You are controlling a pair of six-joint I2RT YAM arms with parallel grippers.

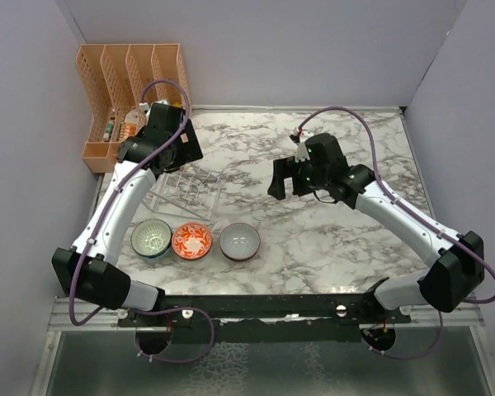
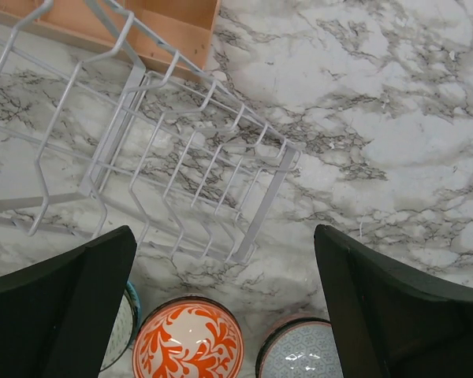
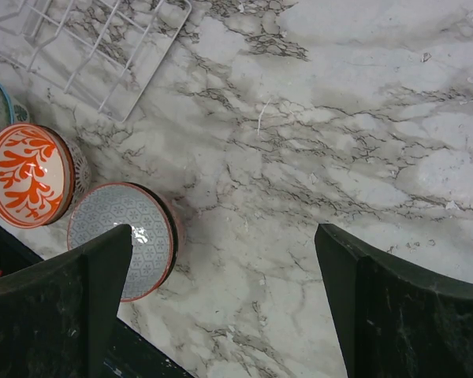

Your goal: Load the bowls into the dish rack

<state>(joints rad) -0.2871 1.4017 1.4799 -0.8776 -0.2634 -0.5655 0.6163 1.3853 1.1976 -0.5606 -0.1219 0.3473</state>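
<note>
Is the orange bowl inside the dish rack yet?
No, the orange bowl sits on the table, outside the empty dish rack.

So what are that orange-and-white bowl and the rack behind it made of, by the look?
The small round orange-red bowl with white marks looks like glazed ceramic: smooth, glossy surface, crisp printed pattern. The small thin-barred dish rack is less sure: its pale, slightly see-through bars without metallic shine suggest clear plastic, though coated wire is possible.
</note>
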